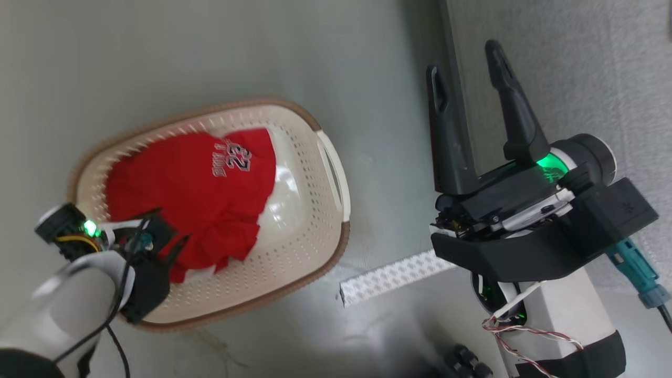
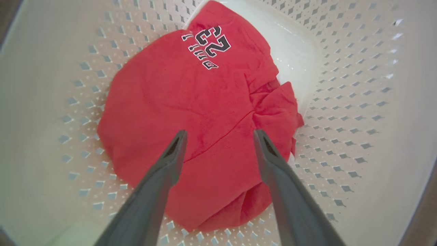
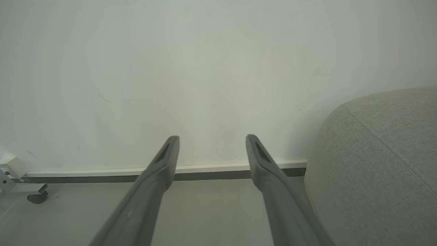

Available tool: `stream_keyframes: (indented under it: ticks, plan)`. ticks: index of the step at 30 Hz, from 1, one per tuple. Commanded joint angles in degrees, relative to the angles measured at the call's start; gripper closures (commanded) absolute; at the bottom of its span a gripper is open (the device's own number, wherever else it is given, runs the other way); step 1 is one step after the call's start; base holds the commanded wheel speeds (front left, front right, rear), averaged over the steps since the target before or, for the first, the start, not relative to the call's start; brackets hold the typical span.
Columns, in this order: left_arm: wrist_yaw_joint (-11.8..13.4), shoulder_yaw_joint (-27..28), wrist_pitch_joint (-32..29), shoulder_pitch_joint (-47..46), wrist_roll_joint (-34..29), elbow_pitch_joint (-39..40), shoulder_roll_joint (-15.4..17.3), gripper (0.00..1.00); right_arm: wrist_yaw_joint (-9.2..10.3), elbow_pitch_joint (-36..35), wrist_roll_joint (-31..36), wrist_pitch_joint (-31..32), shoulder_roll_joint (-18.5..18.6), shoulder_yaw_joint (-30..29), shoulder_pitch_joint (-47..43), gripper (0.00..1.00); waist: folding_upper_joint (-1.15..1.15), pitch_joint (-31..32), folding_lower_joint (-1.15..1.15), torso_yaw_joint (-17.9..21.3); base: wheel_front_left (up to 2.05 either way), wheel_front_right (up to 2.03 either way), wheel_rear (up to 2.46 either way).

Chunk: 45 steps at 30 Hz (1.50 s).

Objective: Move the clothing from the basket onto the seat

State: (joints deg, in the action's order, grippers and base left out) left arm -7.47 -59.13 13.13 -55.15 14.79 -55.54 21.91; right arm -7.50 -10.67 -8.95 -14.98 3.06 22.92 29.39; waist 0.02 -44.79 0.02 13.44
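Note:
A red garment with a "23" print (image 1: 194, 184) lies crumpled in the cream basket (image 1: 310, 231) on the floor, a bit of white cloth peeking out under its near edge. In the left wrist view the same red garment (image 2: 191, 112) spreads over the basket floor (image 2: 358, 102). My left gripper (image 2: 220, 135) hangs open just above the cloth, inside the basket, with nothing between its fingers; in the head view the left gripper (image 1: 165, 247) is at the basket's near left. My right gripper (image 1: 464, 58) is open and empty beside the grey sofa (image 1: 577, 68), whose rounded edge (image 3: 382, 164) shows at right.
A strip of white patterned tape (image 1: 388, 275) lies on the grey floor between basket and right arm. A pale wall with a skirting board (image 3: 211, 169) stands ahead of the right gripper. A small wheeled white object (image 3: 17, 177) sits at the far left.

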Motion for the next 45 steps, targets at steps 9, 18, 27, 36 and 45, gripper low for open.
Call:
stream_keyframes:
  ticks: [9,18,27,36,45]
  plan:
    - [0.0,-10.7,-0.5,-8.3,-3.6,-6.0,0.8,0.00,0.02,-1.4,-2.6,-0.2,-0.2,0.4,1.8,0.00,-0.02,-10.1,-0.02,4.0,0.00,0.00,0.00]
    - [0.0,-13.6,-1.0,-11.5,-7.1,-11.5,-0.1,0.00,0.02,-2.7,-5.2,-0.2,-0.2,0.5,2.3,0.00,-0.02,-13.5,-0.02,6.3,0.00,0.00,0.00]
    - [0.4,-14.0,-0.6,-12.8,-9.8,-14.5,-2.5,0.00,0.02,-2.7,-6.0,-0.2,-0.2,-0.2,1.4,0.00,-0.02,-14.4,-0.02,6.3,0.00,0.00,0.00]
    - [1.7,-13.0,1.5,-13.1,-8.3,-14.3,-2.6,1.00,0.02,-2.3,-6.5,-0.2,-0.2,0.0,2.1,0.00,-0.02,-13.8,-0.02,6.3,0.00,0.00,0.00]
    - [6.7,-10.8,2.1,-8.8,-6.4,-4.6,-1.3,1.00,0.02,-1.6,-6.0,-0.2,-0.2,-0.7,2.5,0.00,-0.02,-8.6,-0.02,4.1,0.00,0.00,0.00]
